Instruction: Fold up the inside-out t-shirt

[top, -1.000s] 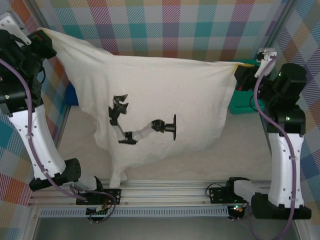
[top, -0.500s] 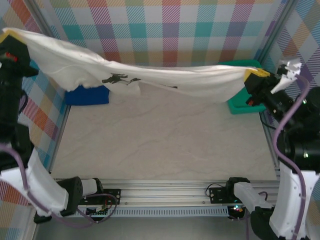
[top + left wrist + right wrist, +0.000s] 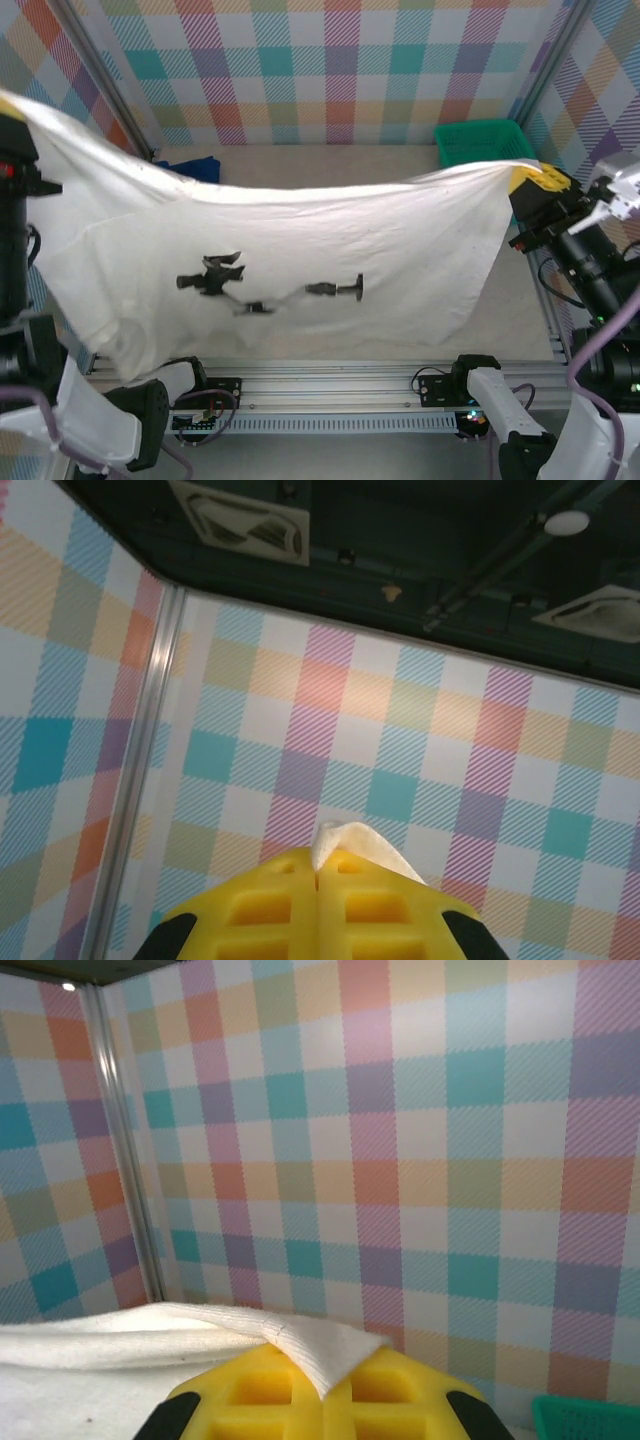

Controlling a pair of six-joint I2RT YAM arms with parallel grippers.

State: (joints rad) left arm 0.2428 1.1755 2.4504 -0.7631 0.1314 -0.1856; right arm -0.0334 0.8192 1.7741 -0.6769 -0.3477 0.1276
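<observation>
The white t-shirt [image 3: 300, 240] hangs stretched in the air between my two grippers, spread wide over the table, with a dark print [image 3: 268, 287] showing on it. My left gripper [image 3: 318, 865] is shut on one top corner, and a small tip of white cloth [image 3: 350, 842] sticks out above the yellow pads. At the right, my right gripper [image 3: 532, 183] is shut on the other top corner. In the right wrist view the ribbed hem [image 3: 320, 1345] drapes over the closed yellow pads of the right gripper [image 3: 326, 1385]. The shirt's lower edge hangs near the front rail.
A blue cloth [image 3: 197, 166] lies at the back left of the table, partly behind the shirt. A green basket [image 3: 484, 141] stands at the back right. Checkered walls enclose the cell, and an aluminium rail [image 3: 340, 385] runs along the front edge.
Both arms have swung the shirt from high against the back wall toward the front. It went from a thin raised band to a wide sheet hanging over the table.
</observation>
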